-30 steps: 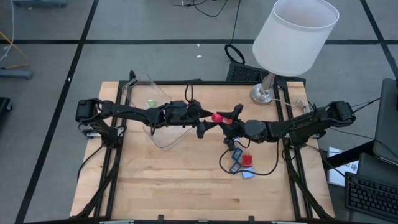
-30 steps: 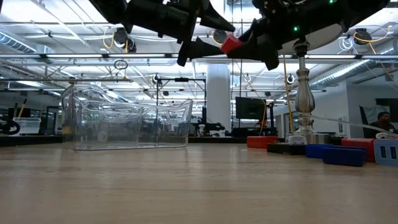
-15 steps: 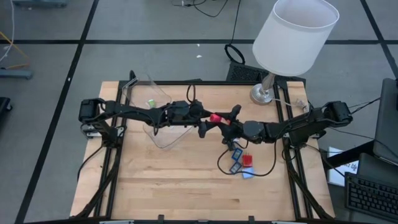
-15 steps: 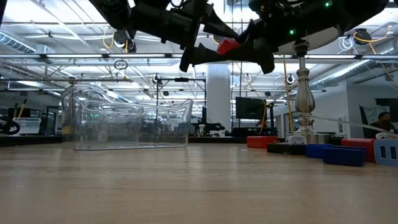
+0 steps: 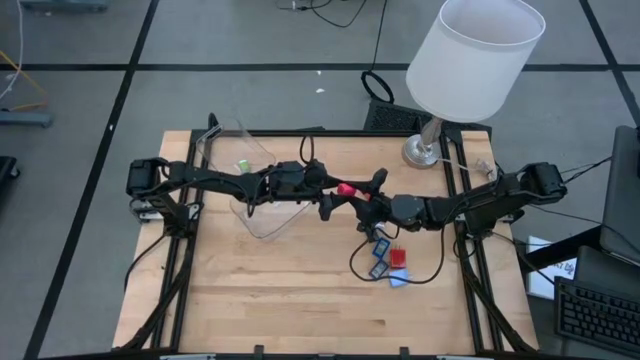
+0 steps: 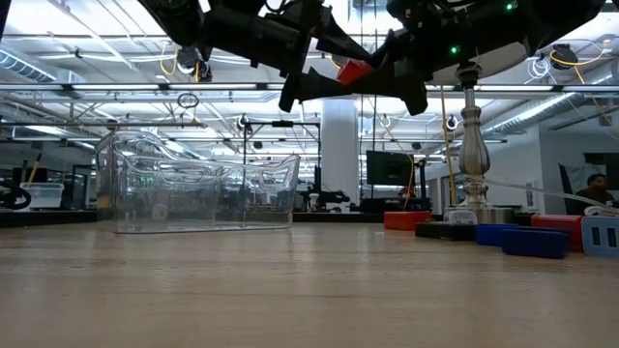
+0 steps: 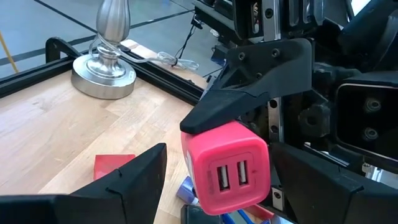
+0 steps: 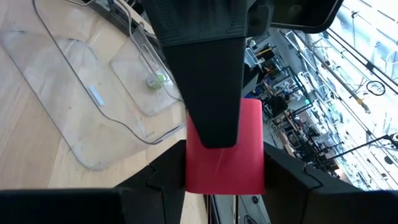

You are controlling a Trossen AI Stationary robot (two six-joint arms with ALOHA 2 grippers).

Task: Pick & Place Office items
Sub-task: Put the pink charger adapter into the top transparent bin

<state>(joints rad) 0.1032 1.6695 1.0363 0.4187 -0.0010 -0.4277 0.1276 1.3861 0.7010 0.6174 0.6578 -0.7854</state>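
A red cube with two USB ports (image 7: 227,168) hangs high over the table's middle (image 5: 345,188), shut in my right gripper (image 5: 352,191), which reaches in from the right. My left gripper (image 5: 333,189) meets it from the left, open. Its fingers (image 7: 124,183) stand on either side of the cube, and a gap shows on one side. Whether the other finger touches, I cannot tell. More small pieces, blue, red and dark (image 5: 387,262), lie on the table below. A green bit (image 5: 242,166) lies in the clear container (image 5: 250,195). My right gripper pinches the red cube between its two fingers on opposite faces; one finger (image 7: 249,93) lies on the face beside (image 7: 217,127). The fingers come level from the table's right. The cube (image 6: 354,70) is lifted clear, far above the table.
A white-shaded lamp (image 5: 475,55) stands with its metal base (image 5: 425,150) at the far right of the table. A black cable (image 5: 360,262) loops by the loose pieces. The clear container (image 6: 193,184) sits at far left. Bare wood lies toward the near edge (image 5: 300,310).
My left gripper has barely moved at the red cube, and its open fingers still flank it. My right gripper has carried the cube slightly toward the left. Both have held still for the last half second.
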